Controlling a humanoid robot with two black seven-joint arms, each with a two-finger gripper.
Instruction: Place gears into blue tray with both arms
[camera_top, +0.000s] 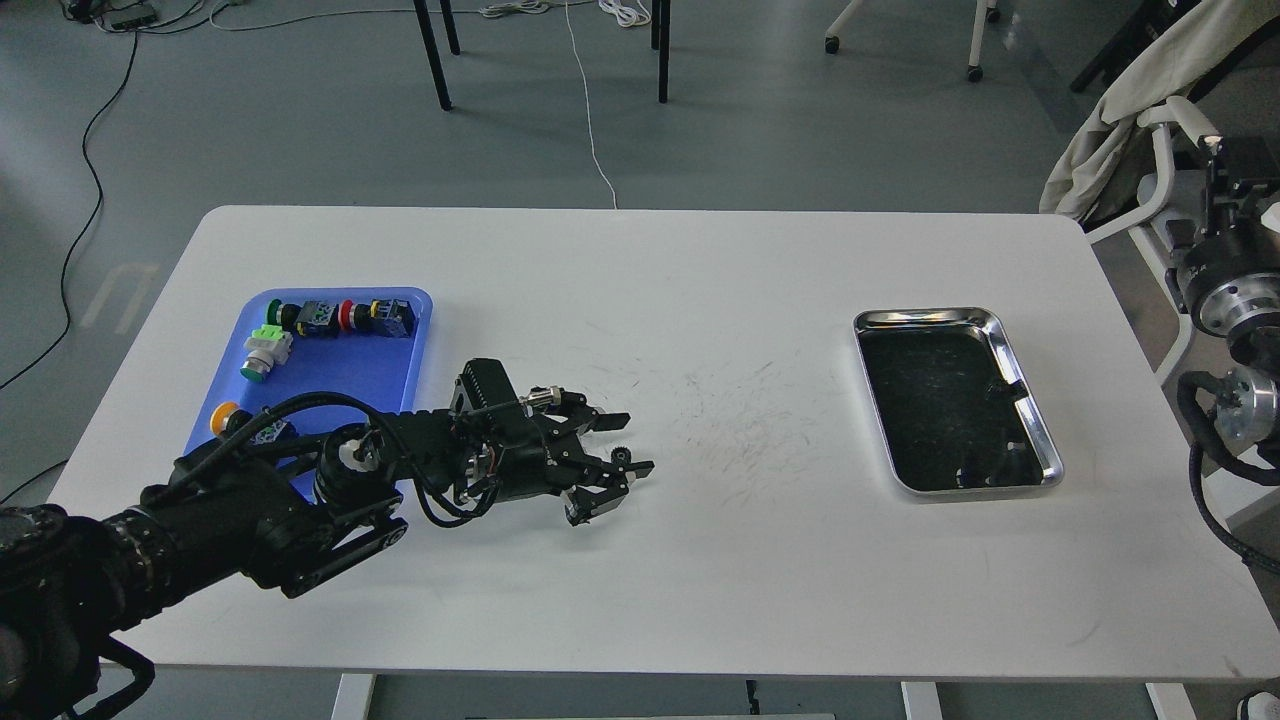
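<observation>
- Left arm (230, 500) comes in from lower left of frame, stretched low over the white table (700, 570), wrist turned toward frame centre.
- Blue tray (420, 300) sits left of centre, partly covered by the arm; push-button switches (340, 316) line its upper edge, one green-capped (262, 352) below them, an orange-capped one (224, 412) at the tray's lower left beside the arm.
- Left gripper (625, 442) just right of the tray, fingers spread apart, upper finger (608, 422) and lower finger (632, 468) clearly separated.
- One gear (621, 455), small, black and toothed, shows between the fingers near the lower one; seems to touch that finger, but too small to say it's gripped. It is outside the blue tray.
- Steel tray (930, 318) right of centre, dark inside; contents too dark to make out.
- Right arm (1225, 300) at the right edge, off the table, raised upright; right gripper (1238, 160) in upper right, dark and end-on, can't tell finger spread.
</observation>
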